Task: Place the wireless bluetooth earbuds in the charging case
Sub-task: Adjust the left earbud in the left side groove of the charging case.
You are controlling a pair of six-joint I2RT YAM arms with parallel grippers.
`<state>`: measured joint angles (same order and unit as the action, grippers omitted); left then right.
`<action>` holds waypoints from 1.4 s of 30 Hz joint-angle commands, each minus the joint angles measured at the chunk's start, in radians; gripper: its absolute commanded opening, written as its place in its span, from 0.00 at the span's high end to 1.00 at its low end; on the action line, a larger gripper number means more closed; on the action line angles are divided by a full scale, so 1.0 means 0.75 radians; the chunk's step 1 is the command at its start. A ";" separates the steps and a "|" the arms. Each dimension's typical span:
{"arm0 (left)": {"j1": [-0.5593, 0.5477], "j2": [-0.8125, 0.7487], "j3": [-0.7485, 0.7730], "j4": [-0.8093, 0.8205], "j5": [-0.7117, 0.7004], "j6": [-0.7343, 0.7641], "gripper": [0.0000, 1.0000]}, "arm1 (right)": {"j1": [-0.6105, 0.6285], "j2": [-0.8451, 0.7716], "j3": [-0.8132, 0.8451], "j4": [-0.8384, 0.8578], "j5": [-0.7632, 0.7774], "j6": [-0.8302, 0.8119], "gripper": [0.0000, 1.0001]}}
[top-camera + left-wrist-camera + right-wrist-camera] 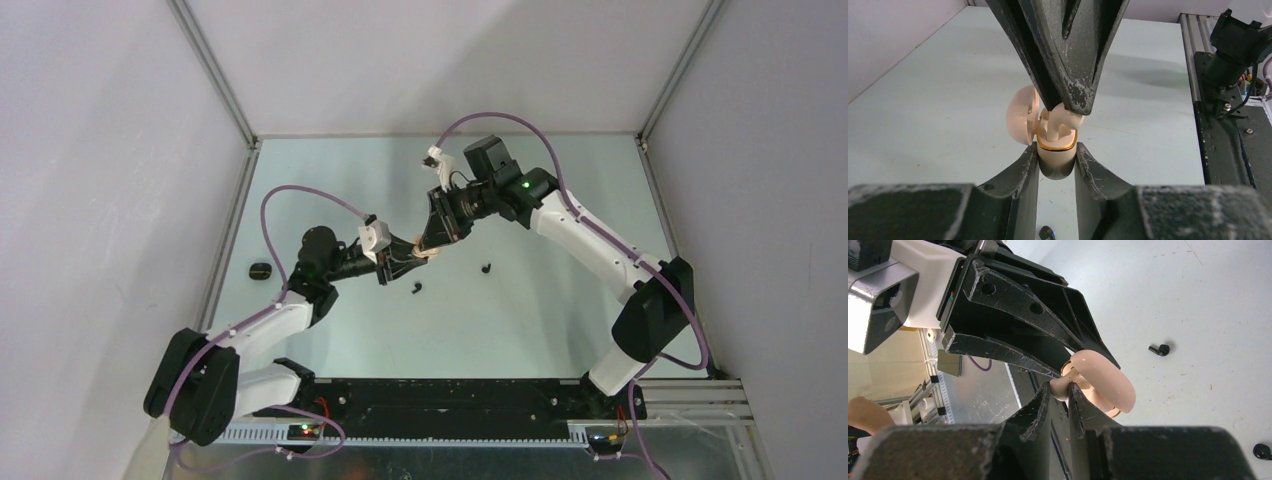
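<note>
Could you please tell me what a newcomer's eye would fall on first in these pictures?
The two arms meet at mid-table: the left gripper clamps an open cream case, and the right gripper holds a cream earbud at the case's opening. Just to the near side of them, two black earbuds lie loose on the table.

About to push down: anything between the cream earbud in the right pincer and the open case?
Nothing visible. The earbud sits at the gold-rimmed mouth of the case; the lid is swung aside, and the left pincer grips only its body below.
</note>
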<state>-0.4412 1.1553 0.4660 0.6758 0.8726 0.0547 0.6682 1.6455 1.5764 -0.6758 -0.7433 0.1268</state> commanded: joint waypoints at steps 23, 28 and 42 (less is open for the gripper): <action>-0.005 -0.051 0.049 0.056 0.072 0.009 1.00 | 0.103 -0.105 0.126 -0.131 0.333 -0.162 0.53; -0.007 -0.048 0.052 0.056 0.073 0.006 1.00 | 0.132 -0.167 0.165 -0.193 0.325 -0.270 0.55; -0.005 -0.051 0.061 0.048 0.085 -0.005 1.00 | 0.201 -0.071 0.165 -0.173 0.174 -0.319 0.79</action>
<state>-0.4412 1.1439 0.4664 0.6716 0.9195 0.0525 0.8146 1.5436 1.6638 -0.8108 -0.5865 -0.1013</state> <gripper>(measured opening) 0.309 0.226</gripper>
